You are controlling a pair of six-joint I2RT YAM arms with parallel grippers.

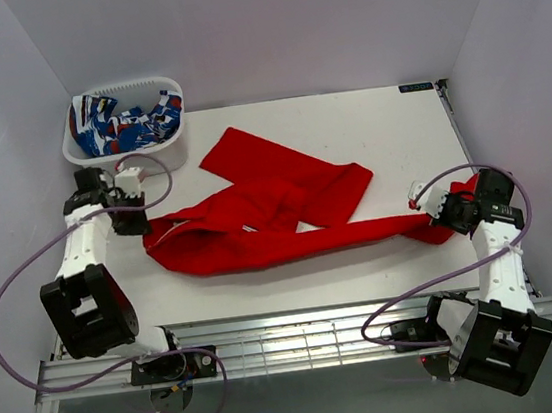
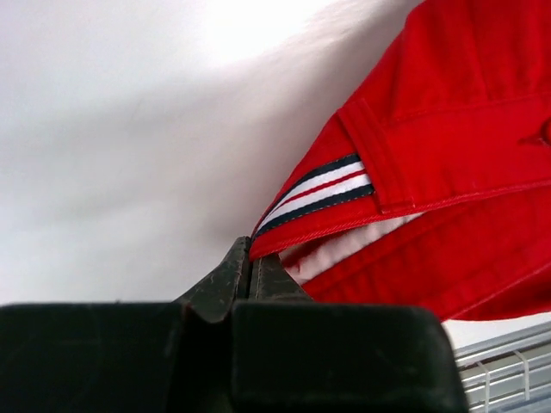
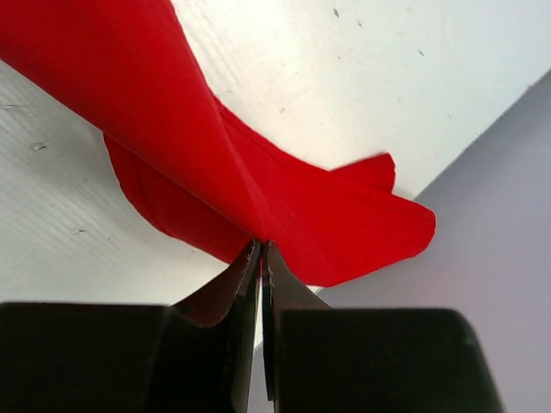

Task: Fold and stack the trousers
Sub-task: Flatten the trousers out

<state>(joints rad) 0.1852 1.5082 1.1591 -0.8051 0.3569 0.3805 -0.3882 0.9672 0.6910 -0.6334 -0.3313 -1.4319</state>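
The bright red trousers [image 1: 260,237] lie across the white table [image 1: 398,131]. Their waist is at the left, one leg runs right along the front, and the other is folded up toward the back. My left gripper [image 1: 135,224] is at the waist end. In the left wrist view it [image 2: 250,254] is shut, pinching the corner of the striped-lined waistband [image 2: 327,194]. My right gripper [image 1: 436,209] is near the front leg's end by the table's right edge. In the right wrist view it [image 3: 261,249] is shut on the red leg, which is lifted off the table.
A white basket [image 1: 171,151] holding blue-white-red patterned cloth [image 1: 125,124] stands at the back left, just behind the left arm. A metal rail frame [image 1: 293,345] runs along the near edge. Walls close in on both sides and at the back.
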